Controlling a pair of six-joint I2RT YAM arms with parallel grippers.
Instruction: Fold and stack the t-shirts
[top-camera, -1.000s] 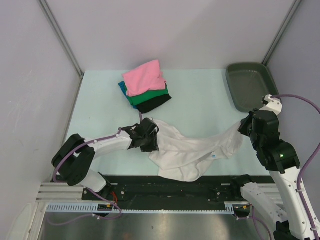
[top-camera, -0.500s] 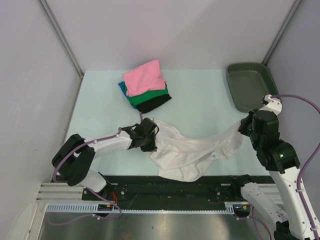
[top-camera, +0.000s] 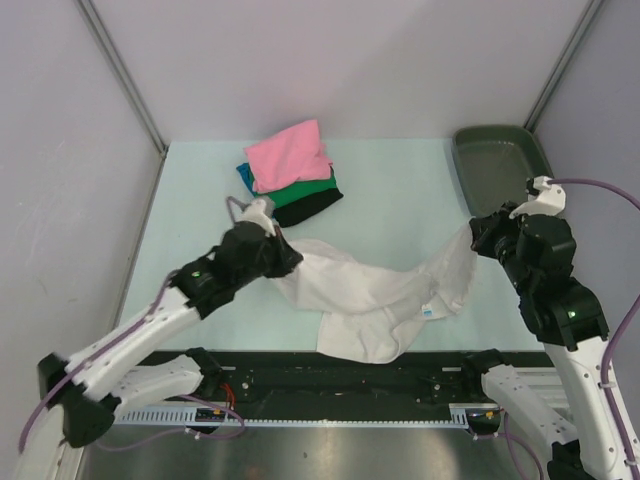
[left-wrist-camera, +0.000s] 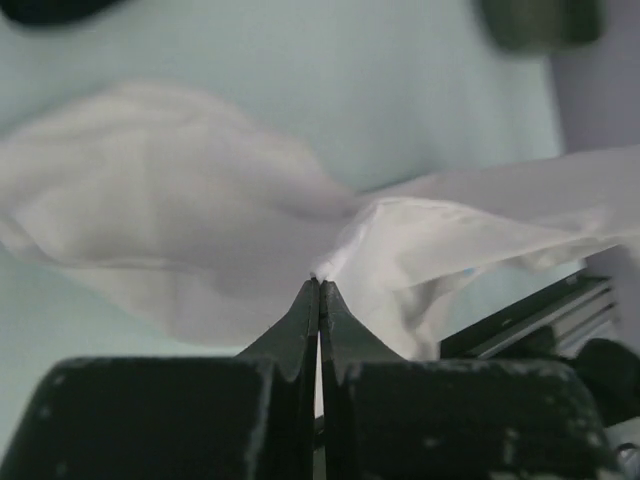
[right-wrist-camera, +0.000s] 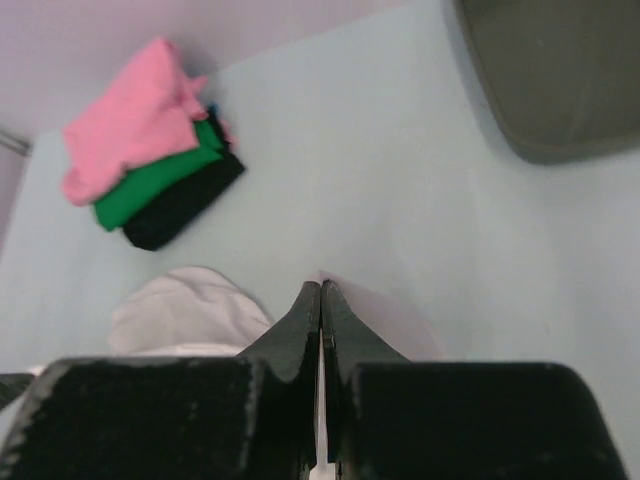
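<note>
The large white t-shirt (top-camera: 370, 300) hangs stretched between both arms above the table's near half, its lower part drooping over the front edge. My left gripper (top-camera: 285, 257) is shut on the shirt's left edge, and white cloth (left-wrist-camera: 200, 230) bunches right at its tips (left-wrist-camera: 320, 281). My right gripper (top-camera: 478, 236) is shut on the shirt's right end, with a thin strip of white cloth between its fingers (right-wrist-camera: 321, 286). Folded t-shirts sit stacked at the back: pink (top-camera: 290, 153) on top, then green (top-camera: 300, 190), teal-blue (top-camera: 243, 175) and black (top-camera: 312, 207).
A dark grey-green tray (top-camera: 500, 170) stands at the far right corner, just beyond my right arm. The black rail along the front edge (top-camera: 350, 375) lies under the hanging cloth. Grey walls close in the left, back and right sides.
My left gripper shut on the white shirt's left edge, then rose and pulled it up. The right gripper lifted its end slightly toward the back.
</note>
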